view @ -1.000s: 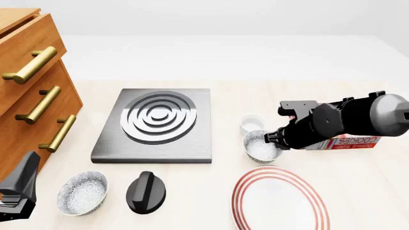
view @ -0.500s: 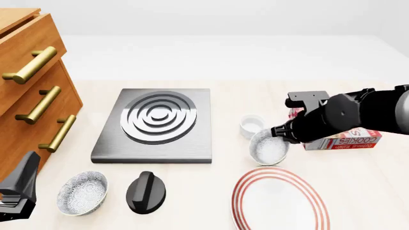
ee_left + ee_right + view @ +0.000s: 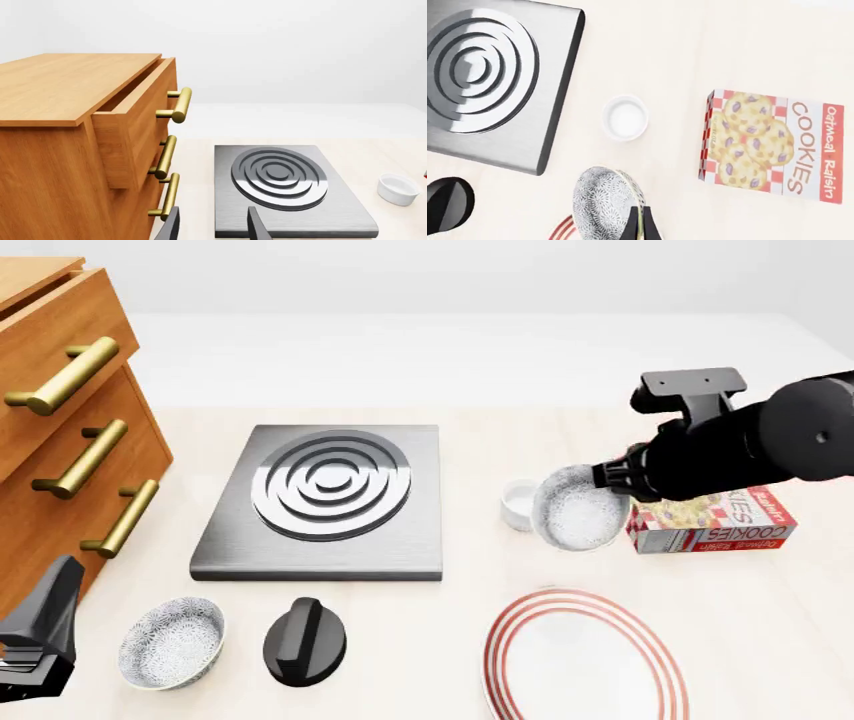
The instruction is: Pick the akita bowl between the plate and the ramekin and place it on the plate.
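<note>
My right gripper [image 3: 618,483] is shut on the rim of the akita bowl [image 3: 579,508], holding it in the air and tilted on edge, its speckled white inside facing the camera. It hangs beyond the plate [image 3: 585,658] and partly covers the white ramekin [image 3: 517,506]. In the right wrist view the fingertips [image 3: 641,224] pinch the bowl [image 3: 602,202] at its rim; the ramekin [image 3: 625,118] and a bit of the plate's red rim [image 3: 563,231] show below. My left gripper [image 3: 34,650] rests at the near left, open [image 3: 213,227] and holding nothing.
A look-alike speckled bowl [image 3: 171,642] and a black knob-shaped object [image 3: 304,640] sit near left. A grey stove plate [image 3: 327,498] lies mid-table. A cookie box [image 3: 714,522] is under my right arm. A wooden drawer cabinet [image 3: 67,430] stands at the left.
My right gripper has lifted the akita bowl off the table, carrying it up and to the right. The bowl has tipped from flat to on edge. The left arm has not moved.
</note>
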Action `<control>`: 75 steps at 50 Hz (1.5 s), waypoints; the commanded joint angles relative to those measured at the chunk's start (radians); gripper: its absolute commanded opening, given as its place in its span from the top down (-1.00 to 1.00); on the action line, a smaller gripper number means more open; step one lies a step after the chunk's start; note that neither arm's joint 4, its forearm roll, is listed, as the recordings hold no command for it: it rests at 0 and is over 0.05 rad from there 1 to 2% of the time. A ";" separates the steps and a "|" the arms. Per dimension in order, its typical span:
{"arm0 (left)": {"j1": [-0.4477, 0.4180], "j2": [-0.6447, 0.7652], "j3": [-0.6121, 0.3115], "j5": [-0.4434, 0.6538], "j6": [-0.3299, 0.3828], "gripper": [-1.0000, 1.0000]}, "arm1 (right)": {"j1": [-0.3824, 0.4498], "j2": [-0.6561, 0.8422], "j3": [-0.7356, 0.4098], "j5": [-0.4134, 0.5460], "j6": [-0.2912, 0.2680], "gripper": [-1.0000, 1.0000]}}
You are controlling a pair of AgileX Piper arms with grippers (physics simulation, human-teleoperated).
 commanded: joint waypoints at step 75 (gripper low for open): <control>0.000 0.000 0.000 0.000 0.000 -1.00 | 0.149 -0.206 0.411 -0.107 -0.079 1.00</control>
